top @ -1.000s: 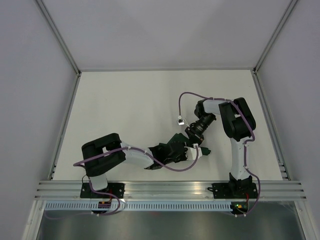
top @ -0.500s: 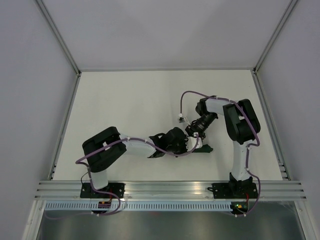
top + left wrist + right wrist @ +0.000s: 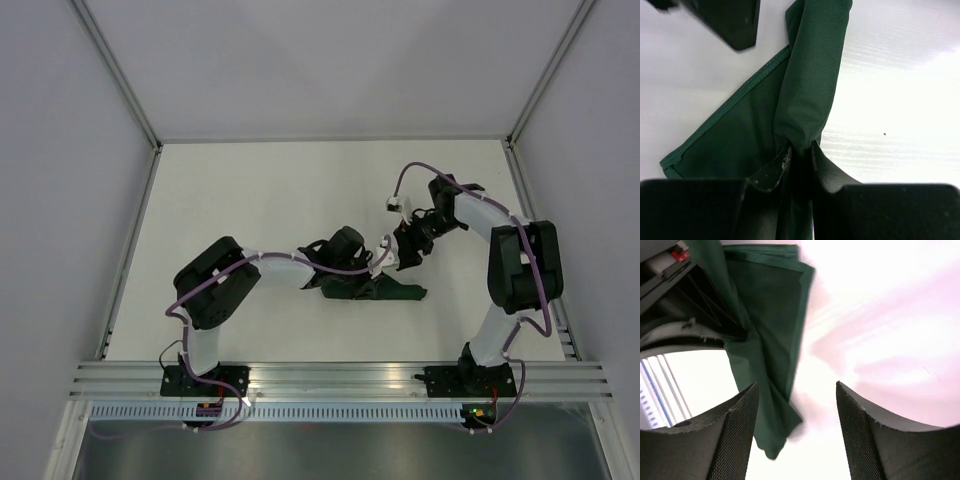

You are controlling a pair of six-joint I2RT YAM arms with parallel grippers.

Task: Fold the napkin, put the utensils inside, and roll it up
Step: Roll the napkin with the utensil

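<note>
The dark green napkin (image 3: 392,290) lies bunched on the white table, between the two grippers. In the left wrist view a rolled fold of the napkin (image 3: 810,75) runs up from my left gripper (image 3: 801,147), whose jaws are shut on it. From above, the left gripper (image 3: 368,272) sits over the napkin's left part. My right gripper (image 3: 408,255) hovers just beyond the cloth, open. In the right wrist view its jaws (image 3: 796,385) stand wide with nothing between them, the napkin (image 3: 770,340) below and to the left. The utensils are hidden from every view.
The white table (image 3: 250,200) is walled by grey panels, with a metal rail (image 3: 340,378) along the near edge. A black finger of the right gripper (image 3: 735,20) shows at the top left of the left wrist view. The left arm's body (image 3: 680,290) fills the right wrist view's upper left.
The right gripper has opened, let go of the napkin and drawn back a little toward the far side. The left gripper has barely moved, and the napkin lies about where it was.
</note>
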